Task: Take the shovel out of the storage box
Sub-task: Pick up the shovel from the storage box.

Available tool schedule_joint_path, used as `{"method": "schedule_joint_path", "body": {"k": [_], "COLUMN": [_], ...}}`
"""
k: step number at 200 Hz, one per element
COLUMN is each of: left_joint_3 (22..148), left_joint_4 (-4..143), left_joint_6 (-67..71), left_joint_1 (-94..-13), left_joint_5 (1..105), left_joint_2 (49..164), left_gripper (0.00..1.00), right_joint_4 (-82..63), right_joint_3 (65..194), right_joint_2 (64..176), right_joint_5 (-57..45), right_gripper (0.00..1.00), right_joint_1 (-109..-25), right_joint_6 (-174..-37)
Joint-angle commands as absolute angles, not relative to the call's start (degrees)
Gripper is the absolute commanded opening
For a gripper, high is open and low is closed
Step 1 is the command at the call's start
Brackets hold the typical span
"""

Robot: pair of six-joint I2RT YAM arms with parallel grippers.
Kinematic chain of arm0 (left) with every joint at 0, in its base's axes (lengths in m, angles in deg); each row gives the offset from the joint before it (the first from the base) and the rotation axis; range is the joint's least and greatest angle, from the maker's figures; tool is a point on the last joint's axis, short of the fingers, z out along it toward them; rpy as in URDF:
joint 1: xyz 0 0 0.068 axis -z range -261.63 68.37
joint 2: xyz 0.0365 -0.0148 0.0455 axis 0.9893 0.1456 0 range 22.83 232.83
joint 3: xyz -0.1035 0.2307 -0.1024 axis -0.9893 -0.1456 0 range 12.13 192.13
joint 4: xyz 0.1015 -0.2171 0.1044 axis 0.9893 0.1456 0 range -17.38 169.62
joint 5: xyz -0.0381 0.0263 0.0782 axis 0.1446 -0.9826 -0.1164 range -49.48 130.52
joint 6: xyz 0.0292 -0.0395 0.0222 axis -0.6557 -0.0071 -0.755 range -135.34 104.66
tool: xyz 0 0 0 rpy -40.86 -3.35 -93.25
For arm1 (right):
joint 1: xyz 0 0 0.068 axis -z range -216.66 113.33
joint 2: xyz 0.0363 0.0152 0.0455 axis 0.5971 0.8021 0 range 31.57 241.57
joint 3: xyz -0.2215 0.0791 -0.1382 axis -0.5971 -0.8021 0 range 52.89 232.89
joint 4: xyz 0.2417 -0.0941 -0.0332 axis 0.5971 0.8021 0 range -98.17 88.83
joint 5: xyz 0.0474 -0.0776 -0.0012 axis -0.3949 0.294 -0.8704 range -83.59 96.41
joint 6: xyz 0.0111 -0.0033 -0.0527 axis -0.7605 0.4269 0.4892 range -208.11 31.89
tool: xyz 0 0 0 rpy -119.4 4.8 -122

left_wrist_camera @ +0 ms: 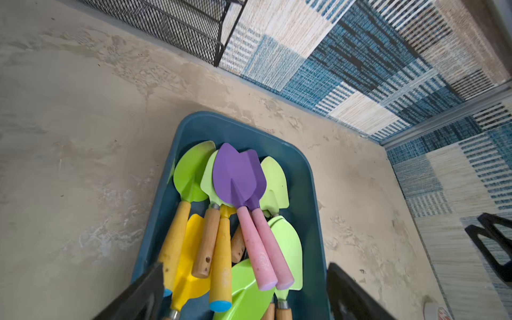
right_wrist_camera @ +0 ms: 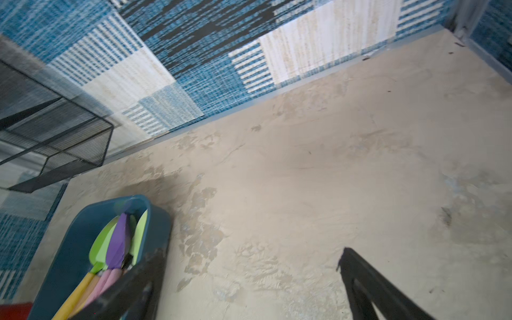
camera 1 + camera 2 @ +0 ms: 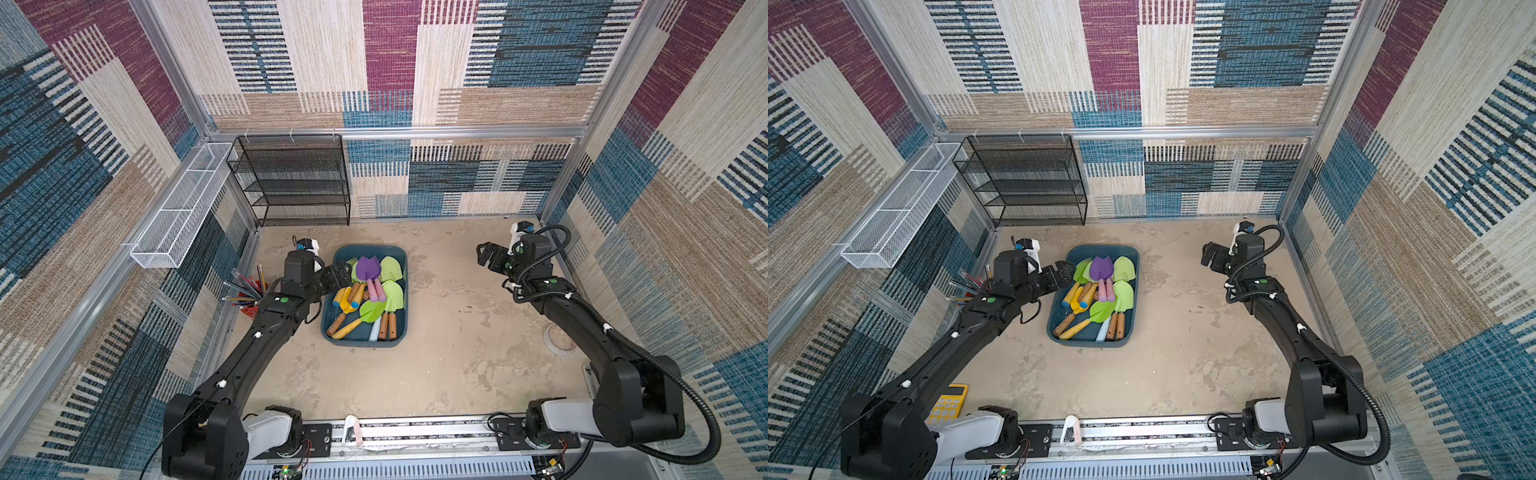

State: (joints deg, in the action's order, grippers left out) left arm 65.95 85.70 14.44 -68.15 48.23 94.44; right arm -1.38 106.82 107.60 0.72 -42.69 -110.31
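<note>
The storage box (image 3: 365, 250) (image 3: 1100, 249), a dark teal tub, stands on the sandy floor left of centre. Several shovels lie piled in it. Two have purple blades and pink handles (image 3: 369, 269) (image 1: 238, 177). Others have green blades (image 3: 392, 293) or yellow handles (image 1: 221, 257). My left gripper (image 3: 338, 276) (image 1: 245, 291) hovers over the box's left rim, jaws wide open. The pink and yellow handle ends lie below the gap, untouched. My right gripper (image 3: 486, 255) (image 2: 249, 277) stands open over bare floor to the right of the box, with the box's corner (image 2: 72, 249) at the edge of its wrist view.
A black wire-mesh rack (image 3: 291, 178) stands against the back wall. A white wire basket (image 3: 183, 208) hangs on the left wall. A red cup of pencils (image 3: 247, 291) sits beside my left arm. A yellow calculator (image 3: 948, 401) lies near the left base, and a pale ring (image 3: 559, 338) lies by my right arm.
</note>
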Motion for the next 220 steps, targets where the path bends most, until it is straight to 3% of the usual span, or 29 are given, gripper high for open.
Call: {"method": "schedule_joint_path", "body": {"k": [1, 83, 220], "left_joint_3": [70.15, 79.64, 88.97], "left_joint_4": [96.52, 104.83, 111.16], "left_joint_6": [13.82, 16.37, 14.7], "left_joint_1": [-66.42, -59.28, -55.17], "left_joint_5": [47.73, 51.16, 44.15], "left_joint_2": [97.53, 111.66, 124.66], "left_gripper": [0.87, 0.53, 0.52], "right_joint_4": [1.56, 3.17, 2.99], "right_joint_3": [106.94, 105.34, 104.73], "right_joint_2": [106.87, 107.32, 107.39], "right_joint_5": [-1.84, -0.11, 0.06], "right_gripper": [0.99, 0.98, 0.98], "right_joint_1": [-44.71, -51.56, -52.27], "right_joint_6": [-108.09, -106.62, -106.56]}}
